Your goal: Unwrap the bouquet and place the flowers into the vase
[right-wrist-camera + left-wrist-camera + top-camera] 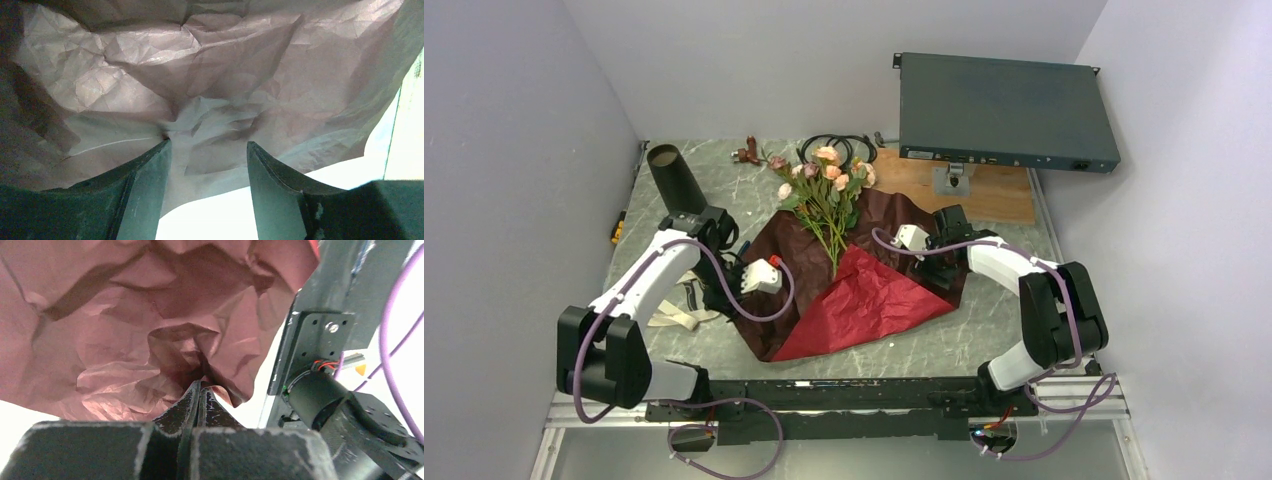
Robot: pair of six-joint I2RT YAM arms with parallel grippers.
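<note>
Flowers [827,190] are making one bunch only, and it is lying flat with the stems pointing toward the arms; the blooms are too small for an exact count. One vase [674,175] is standing at the far left of the table [984,330], well apart from the bunch and just behind the left arm. One sheet of wrapping paper [864,295] is lying open under the stems, dark maroon on the outside and red on a folded part. One beige ribbon [674,315] is lying loose beside the left arm.

One coiled black cable [839,148] is sitting just behind the blooms. One flat black device [1004,110] is hanging over a wooden board [994,195] at the far right.

The left gripper [200,387] is sitting at the left edge of the sheet, its fingers pressed together and pinching a fold of the crinkled paper. The right gripper [207,145] is sitting at the right edge of the sheet with its fingers spread; one fingertip [165,145] is touching the paper, and the paper is filling the view above both fingers. The flowers are lying between the two grippers, farther back on the sheet, and neither gripper is touching them.
</note>
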